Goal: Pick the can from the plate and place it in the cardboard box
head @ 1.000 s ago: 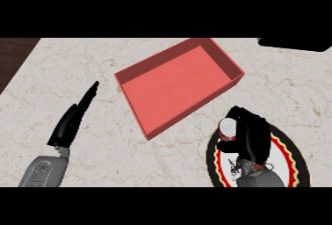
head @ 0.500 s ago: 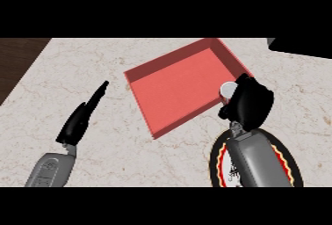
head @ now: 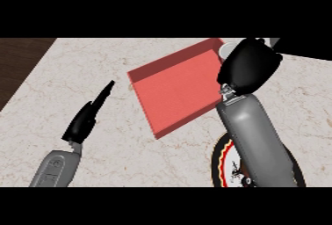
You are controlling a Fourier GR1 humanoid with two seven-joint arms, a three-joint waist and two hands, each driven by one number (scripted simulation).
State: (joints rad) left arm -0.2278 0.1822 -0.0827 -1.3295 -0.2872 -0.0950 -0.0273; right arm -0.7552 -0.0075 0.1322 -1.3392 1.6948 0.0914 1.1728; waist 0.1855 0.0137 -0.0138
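your right hand (head: 250, 66) is up over the right end of the box (head: 178, 94), its black fingers curled round the can (head: 226, 51). all you can see of the can is a small pale, whitish-grey sliver at the hand's upper left edge; the rest is hidden, so its shape, colour pattern and any label cannot be made out. no brand or writing can be read on it, or anywhere else in the view. whether the can touches the box or hangs above it cannot be told from this steep angle. the box looks like a shallow red tray with low walls and a flat salmon-red floor, lying at a slant on the pale marbled counter (head: 162, 162), one corner pointing toward you. the grey right forearm runs from the lower edge up to the hand and covers most of the plate (head: 222, 161), which sits near the box's lower right side; what shows is a dark rim with a red and yellow band and a white inner part with small dark marks too fine to read. your left hand (head: 88, 116) rests at the left on the counter side, well apart from the box, fingers straight and pointing up and to the right, holding nothing. a strip of dark wood shows at the upper left beyond the counter's edge.
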